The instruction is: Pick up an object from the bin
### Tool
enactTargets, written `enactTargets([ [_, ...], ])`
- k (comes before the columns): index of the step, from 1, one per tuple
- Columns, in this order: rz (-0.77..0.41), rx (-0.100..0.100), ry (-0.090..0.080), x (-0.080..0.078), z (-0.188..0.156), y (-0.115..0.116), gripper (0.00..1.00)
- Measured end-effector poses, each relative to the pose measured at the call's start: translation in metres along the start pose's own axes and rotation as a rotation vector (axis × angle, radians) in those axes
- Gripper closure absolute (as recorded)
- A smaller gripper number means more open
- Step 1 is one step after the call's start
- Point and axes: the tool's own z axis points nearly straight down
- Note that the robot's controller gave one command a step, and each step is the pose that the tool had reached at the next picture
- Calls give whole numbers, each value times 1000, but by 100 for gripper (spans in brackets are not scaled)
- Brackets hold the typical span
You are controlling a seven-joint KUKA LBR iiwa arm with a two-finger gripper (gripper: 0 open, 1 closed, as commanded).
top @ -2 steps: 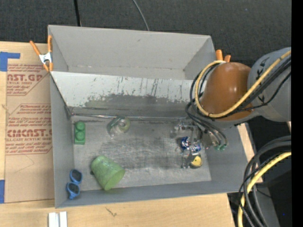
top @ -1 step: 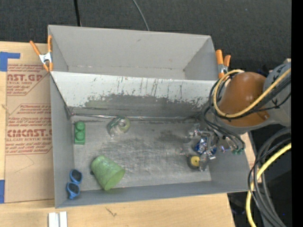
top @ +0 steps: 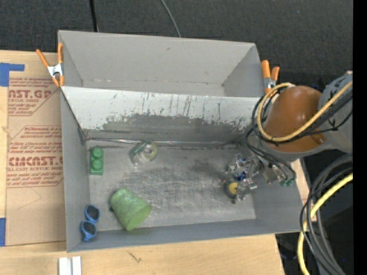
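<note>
My gripper (top: 241, 179) is low over the bin floor at the right side, near the right wall. A small yellow thing (top: 233, 186) lies right at its lower left end; whether it is gripped cannot be made out. The closest other loose thing is a clear, round plastic piece (top: 143, 152) far to the left, by the back wall.
A light green cup (top: 130, 208) lies on its side at the front left. A green double-knob brick (top: 96, 160) sits by the left wall. A blue two-ring thing (top: 89, 222) lies in the front left corner. The arm's orange cover and cables hang over the right rim.
</note>
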Motion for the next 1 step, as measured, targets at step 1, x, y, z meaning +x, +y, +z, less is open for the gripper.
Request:
enactTargets([
  [1,-443,4,-7,18,-144,14,100],
])
